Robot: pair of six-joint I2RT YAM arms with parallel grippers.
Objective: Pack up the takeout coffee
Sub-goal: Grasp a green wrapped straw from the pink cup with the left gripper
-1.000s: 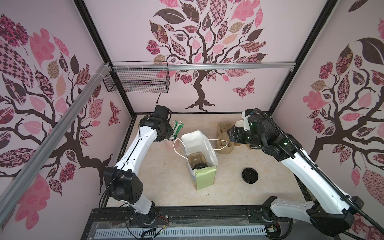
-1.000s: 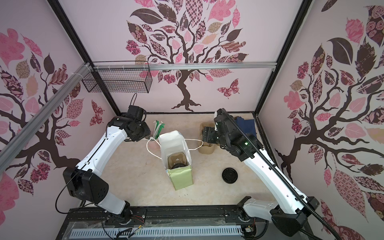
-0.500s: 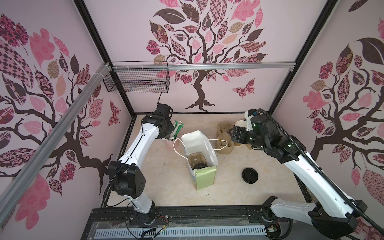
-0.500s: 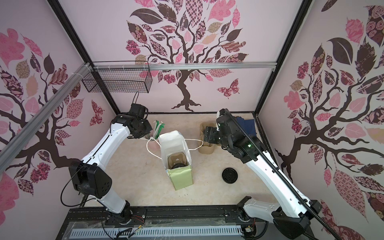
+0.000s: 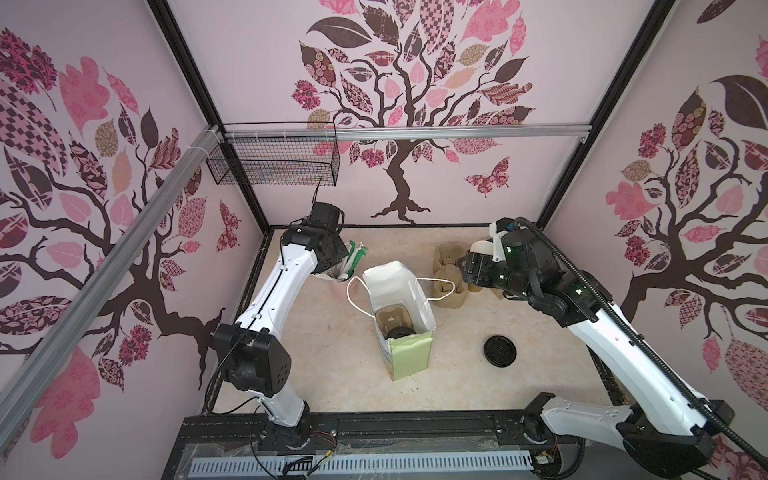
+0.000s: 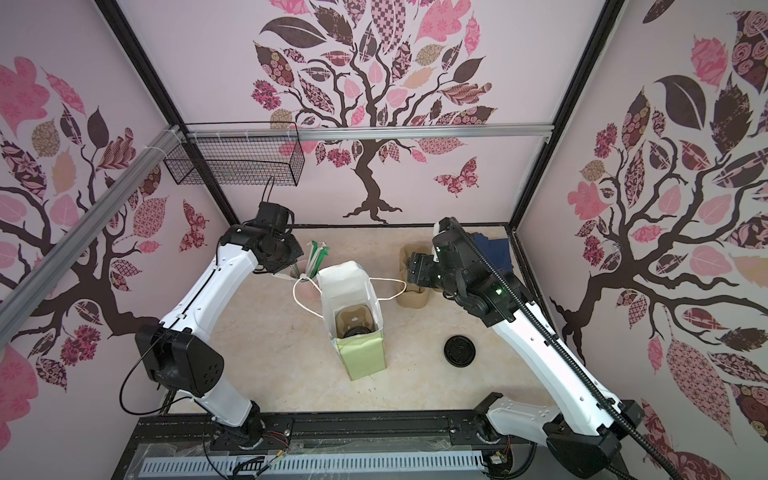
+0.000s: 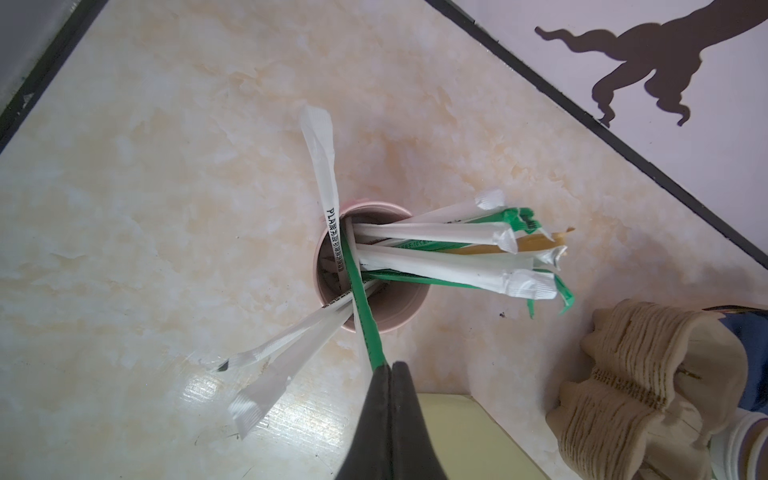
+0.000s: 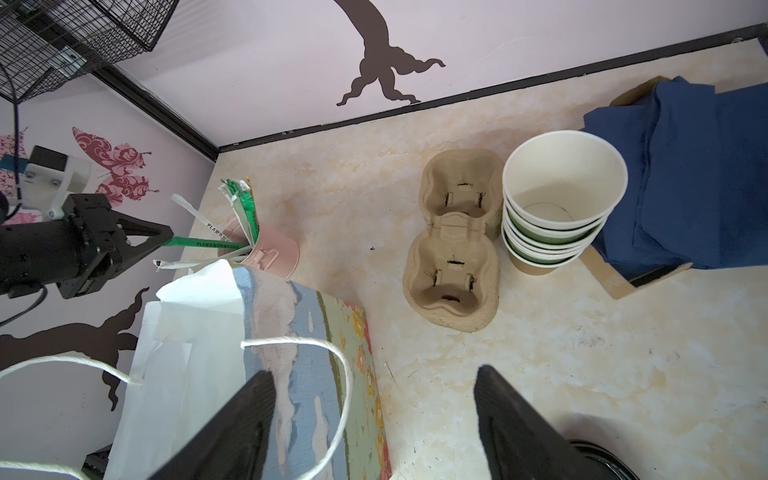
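The left hand point(image 7: 390, 368) pinches a green straw point(image 7: 360, 299), plain in both wrist views, while the right hand point(image 8: 374, 374) hangs spread beside the bag point(image 8: 291, 332), whose inside, holding the coffee point(image 5: 400, 331), only the top views show.

Takeout coffee cup point(image 5: 401, 332): in both top views only its round black plastic lid shows, facing up, while the paper wall is hidden. The cup stands upright at the bottom of the open, upright pale-green paper bag point(image 5: 409, 361), seated in one well of a beige moulded-pulp carrier point(image 5: 392, 318) inside the bag.
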